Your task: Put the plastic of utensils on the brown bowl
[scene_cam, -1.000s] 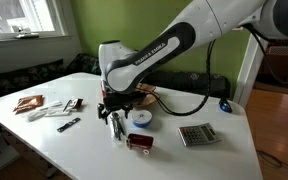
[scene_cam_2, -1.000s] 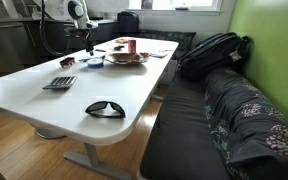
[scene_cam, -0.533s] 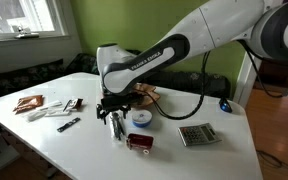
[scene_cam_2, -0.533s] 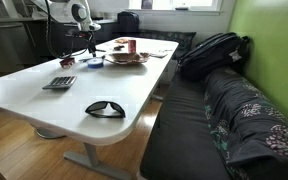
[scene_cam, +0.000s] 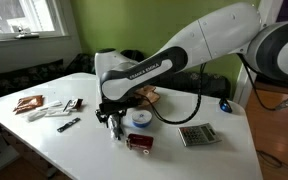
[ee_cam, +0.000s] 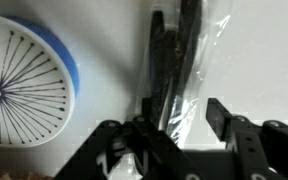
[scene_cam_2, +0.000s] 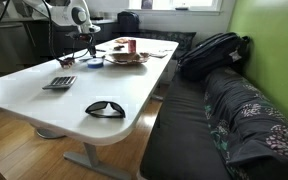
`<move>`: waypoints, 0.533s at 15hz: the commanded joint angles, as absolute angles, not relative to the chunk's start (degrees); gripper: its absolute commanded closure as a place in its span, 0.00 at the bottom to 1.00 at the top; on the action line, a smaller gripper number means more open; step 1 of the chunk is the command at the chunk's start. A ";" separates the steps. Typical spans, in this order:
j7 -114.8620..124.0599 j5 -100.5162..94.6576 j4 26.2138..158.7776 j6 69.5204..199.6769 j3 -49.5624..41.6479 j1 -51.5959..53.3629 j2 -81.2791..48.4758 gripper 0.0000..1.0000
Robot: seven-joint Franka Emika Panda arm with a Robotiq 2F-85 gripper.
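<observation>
Exterior view: gripper (scene_cam: 114,122) points down, close over the table (scene_cam: 84,148). Wrist view: jaws stand wide, 1 finger each side of the plastic of utensils (ee_cam: 174,50), which runs lengthwise btwn the 2 fingers and away from gripper. Firm contact can't be confirmed. White-and-blue disc (ee_cam: 19,75) lies just beside it. Brown bowl (scene_cam_2: 127,58) sits near gripper, to 1 side.

Home dining nook: white table (scene_cam_2: 24,95), cushioned bench (scene_cam_2: 184,130), window (scene_cam: 19,15).

Claw (ee_cam: 164,118) down-turned, apparently open
</observation>
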State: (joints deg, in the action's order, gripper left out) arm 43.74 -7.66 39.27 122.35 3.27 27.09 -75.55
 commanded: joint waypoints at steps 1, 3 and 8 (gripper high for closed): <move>44.62 -7.91 34.95 119.24 2.72 28.01 -77.41 0.70; 44.66 -7.85 34.35 118.13 2.72 28.07 -77.64 0.86; 44.52 -7.98 34.33 117.29 2.73 28.26 -76.89 1.00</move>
